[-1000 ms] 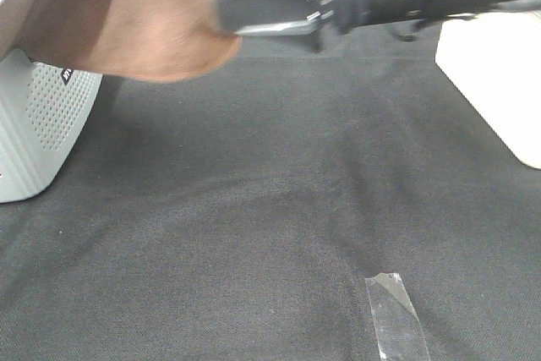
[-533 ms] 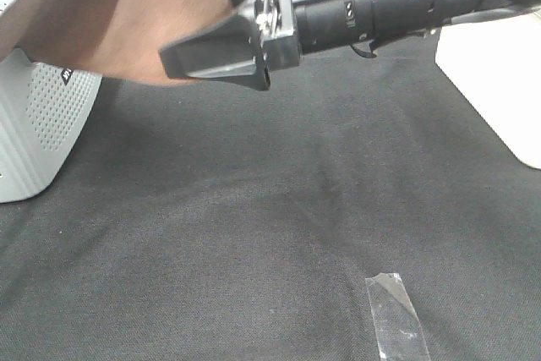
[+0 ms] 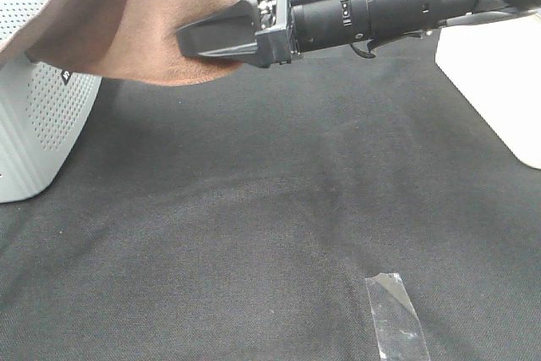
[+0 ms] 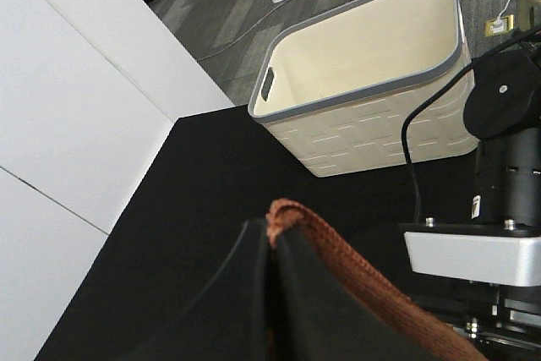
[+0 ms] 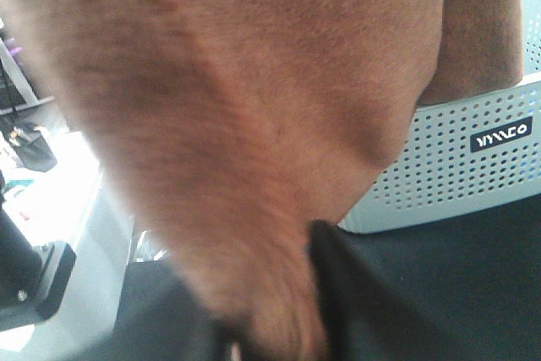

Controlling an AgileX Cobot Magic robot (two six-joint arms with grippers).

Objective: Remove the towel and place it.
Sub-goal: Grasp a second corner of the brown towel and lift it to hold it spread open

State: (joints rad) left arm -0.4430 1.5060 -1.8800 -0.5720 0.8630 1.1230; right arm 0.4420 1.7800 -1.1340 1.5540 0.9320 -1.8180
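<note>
So the left end effector [image 4: 269,238] is clamping a folded edge of the towel [image 4: 355,283], and the right end effector [image 3: 193,37] is pinching it up over the surface [image 3: 254,209], with part draping on the grey bin [image 3: 42,133]. Removal's looking half done; placing isn't happening yet.

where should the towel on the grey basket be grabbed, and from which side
Grip the towel by its drooping free edge, coming in level from the right side of the high view. That edge hangs past the grey basket and above the black cloth, so jaws can close around it. The right gripper sits there, jaws shut on it.
</note>
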